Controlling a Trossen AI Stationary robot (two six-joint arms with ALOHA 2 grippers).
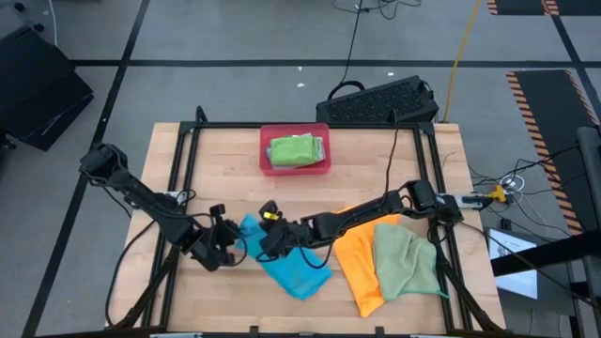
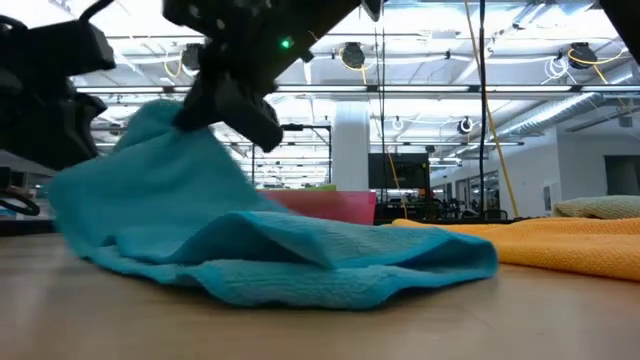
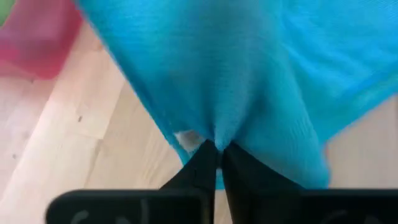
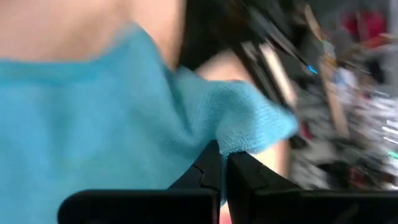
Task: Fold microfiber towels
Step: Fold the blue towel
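We see the left gripper [image 1: 228, 246] and right gripper [image 1: 268, 240] both pinching the blue towel [image 1: 293, 268] at its 10 o'clock corner, apparently lifting it off the surface [image 1: 235, 188] for a fold.

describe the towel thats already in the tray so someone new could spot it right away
Start at the pink-red tray at the far middle edge of the wooden table. The folded light green towel lies inside it. It is the only cloth in a container; the blue towel, orange towel and other green towel lie loose on the near side.

Open industrial hall: ceiling ducts [image 2: 560, 110], strip lights [image 2: 430, 20]
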